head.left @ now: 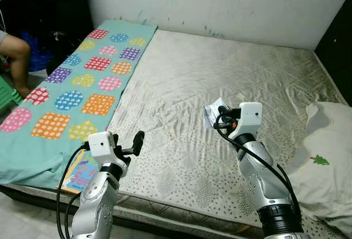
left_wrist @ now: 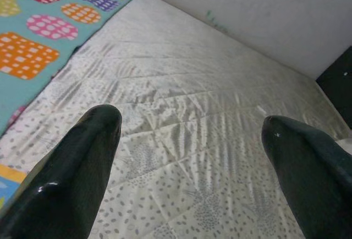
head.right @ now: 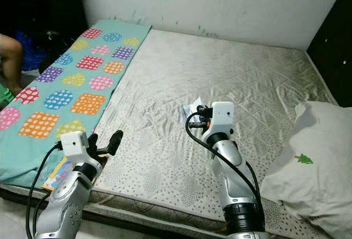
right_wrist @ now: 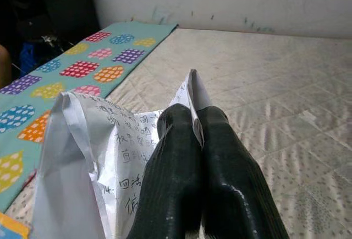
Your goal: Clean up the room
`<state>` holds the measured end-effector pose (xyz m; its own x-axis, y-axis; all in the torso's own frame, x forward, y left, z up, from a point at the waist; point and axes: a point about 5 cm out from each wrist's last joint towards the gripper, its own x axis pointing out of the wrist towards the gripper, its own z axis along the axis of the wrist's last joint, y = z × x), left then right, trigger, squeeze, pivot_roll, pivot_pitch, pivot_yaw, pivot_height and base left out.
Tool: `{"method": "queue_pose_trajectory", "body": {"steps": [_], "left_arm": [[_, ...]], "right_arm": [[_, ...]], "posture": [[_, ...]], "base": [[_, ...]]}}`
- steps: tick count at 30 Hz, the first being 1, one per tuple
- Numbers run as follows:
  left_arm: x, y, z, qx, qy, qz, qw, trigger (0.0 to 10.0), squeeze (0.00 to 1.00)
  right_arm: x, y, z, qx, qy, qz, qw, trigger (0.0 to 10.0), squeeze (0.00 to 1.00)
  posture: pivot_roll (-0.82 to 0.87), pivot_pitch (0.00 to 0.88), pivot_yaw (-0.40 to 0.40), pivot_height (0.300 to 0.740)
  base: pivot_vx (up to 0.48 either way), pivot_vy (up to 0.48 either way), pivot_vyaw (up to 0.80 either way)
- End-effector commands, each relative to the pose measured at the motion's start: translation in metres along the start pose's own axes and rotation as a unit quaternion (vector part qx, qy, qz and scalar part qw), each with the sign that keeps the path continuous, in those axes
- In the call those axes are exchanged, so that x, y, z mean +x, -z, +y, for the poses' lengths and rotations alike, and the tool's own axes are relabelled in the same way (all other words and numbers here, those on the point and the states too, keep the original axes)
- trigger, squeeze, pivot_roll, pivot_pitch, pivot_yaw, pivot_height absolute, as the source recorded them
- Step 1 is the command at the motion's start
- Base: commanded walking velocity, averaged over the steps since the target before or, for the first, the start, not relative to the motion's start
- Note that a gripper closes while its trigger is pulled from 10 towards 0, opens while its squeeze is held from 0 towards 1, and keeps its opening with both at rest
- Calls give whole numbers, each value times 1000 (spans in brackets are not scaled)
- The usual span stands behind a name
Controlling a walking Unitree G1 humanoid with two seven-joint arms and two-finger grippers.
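the right gripper (right_wrist: 197, 119) pinches a crumpled paper (right_wrist: 104, 140) above the mattress (head.left: 181, 85) and should stay clamped while carrying it off, left gripper (left_wrist: 192, 134) spread wide, empty.

I can't read the writing on the paper (right_wrist: 118, 156), too crumpled. Its lower part runs off my wrist view. The book (head.left: 82, 171) sits at the blanket's near corner, and the person (head.left: 15, 57) is cut at the edge.

Wide bare mattress (head.left: 220, 79) ahead, open to reach. Pillow (head.left: 324, 156) blocks the right edge; wall (head.left: 231, 2) closes the far side. Patterned blanket (head.left: 82, 79) covers the left strip, book (head.left: 80, 173) at its near corner.
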<state>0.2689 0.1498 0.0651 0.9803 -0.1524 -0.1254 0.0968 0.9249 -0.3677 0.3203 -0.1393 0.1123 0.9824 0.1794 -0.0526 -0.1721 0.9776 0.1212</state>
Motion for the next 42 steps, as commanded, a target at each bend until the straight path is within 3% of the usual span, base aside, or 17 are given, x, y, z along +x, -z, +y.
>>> {"method": "queue_pose_trajectory", "body": {"steps": [1,13,32,42], "left_arm": [[0,3,-2,-2,4,9,1000,10000,0],[1,3,-2,-2,3,8,1000,10000,0],[3,2,-1,3,5,8,1000,10000,0],[4,1,-1,5,6,7,1000,10000,0]], "right_arm": [[1,-2,-2,0,6,-5,1000,10000,0],[0,-1,-4,-5,6,-4,1000,10000,0],[1,1,-3,-3,7,0,1000,10000,0],[1,3,-2,-3,6,1,1000,10000,0]], "posture": [[-75,0,-13,740],[-75,0,-14,740],[-75,0,-10,740],[-73,0,-11,740]], "base": [[0,364,0],[0,400,-555],[0,437,0],[0,442,-498]]}}
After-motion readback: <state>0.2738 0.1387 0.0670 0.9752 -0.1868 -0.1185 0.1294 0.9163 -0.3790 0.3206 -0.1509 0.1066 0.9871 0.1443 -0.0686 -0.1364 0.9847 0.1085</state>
